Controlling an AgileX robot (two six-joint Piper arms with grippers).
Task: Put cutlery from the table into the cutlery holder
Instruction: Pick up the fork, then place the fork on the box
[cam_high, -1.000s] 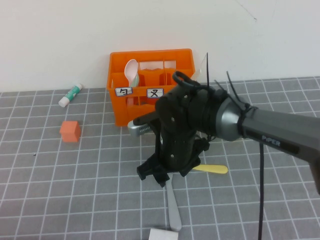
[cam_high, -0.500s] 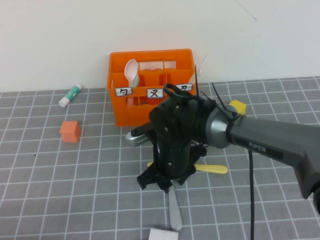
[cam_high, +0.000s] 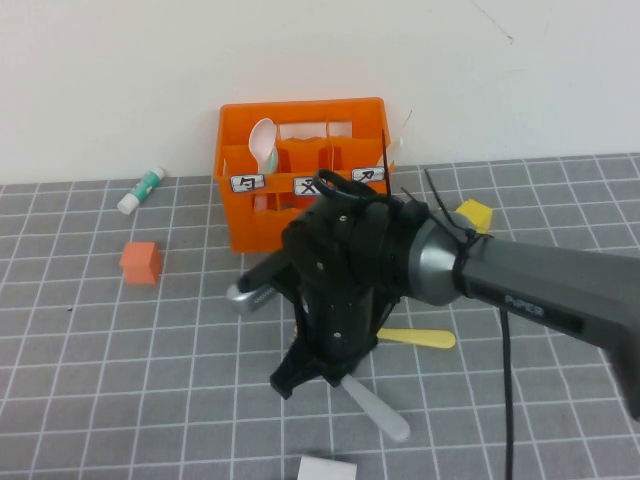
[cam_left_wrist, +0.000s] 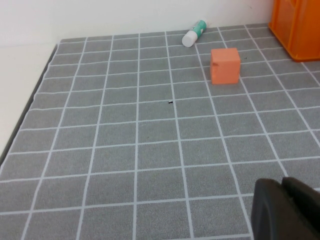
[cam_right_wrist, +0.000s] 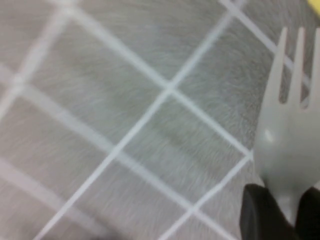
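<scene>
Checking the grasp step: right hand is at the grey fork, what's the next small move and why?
Probably lift straight up a little. The right hand has its fingers pinched around the grey fork just below the tines, low over the table; its handle pokes out underneath. The cutlery holder sits beyond. Left hand is parked, shut.

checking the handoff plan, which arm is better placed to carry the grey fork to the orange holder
Right. The right pincer is already closed on the grey fork, close in front of the cutlery holder. The left pincer is shut and empty, over bare table off to the left.
</scene>
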